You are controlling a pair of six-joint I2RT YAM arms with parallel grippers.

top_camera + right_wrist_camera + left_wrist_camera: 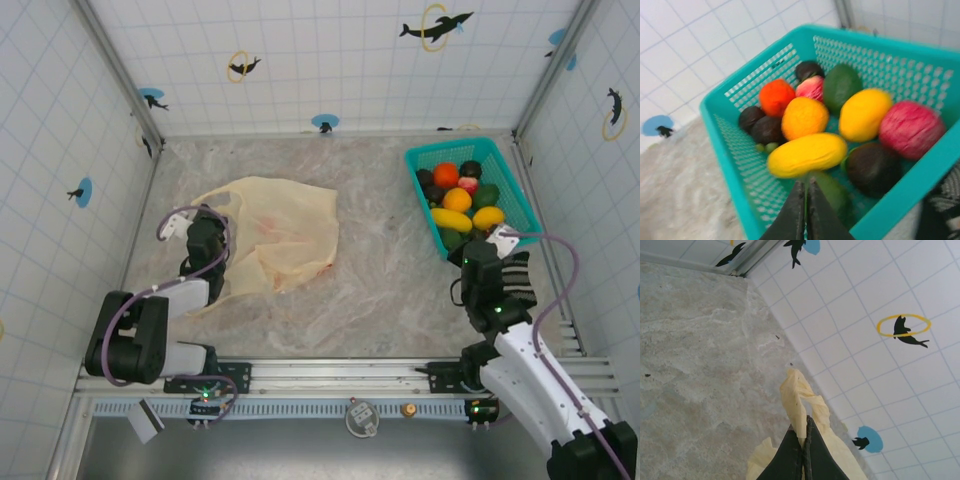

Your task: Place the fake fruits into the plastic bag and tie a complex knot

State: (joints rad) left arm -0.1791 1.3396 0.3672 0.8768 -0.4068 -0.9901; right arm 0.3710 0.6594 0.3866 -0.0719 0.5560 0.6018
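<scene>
The plastic bag (275, 238) lies flat and crumpled on the marble table, left of centre. My left gripper (208, 222) is at its left edge, shut on one twisted loop handle (799, 402), which stands up from between the fingertips of the left gripper (805, 427). The fake fruits (460, 200) sit in a teal mesh basket (455, 147) at the right. Among them are a long yellow one (806, 154), an orange one (804, 117), a round yellow one (864, 114), a red one (910, 129) and a dark brown one (872, 167). My right gripper (805, 186) hovers over the basket's near corner, shut on nothing, with a green fruit (835, 195) just behind its tips.
Tiled walls close the table in on three sides. The basket (737, 150) stands against the right wall. Bare marble lies between the bag and the basket. The arm bases and a metal rail (330, 375) run along the near edge.
</scene>
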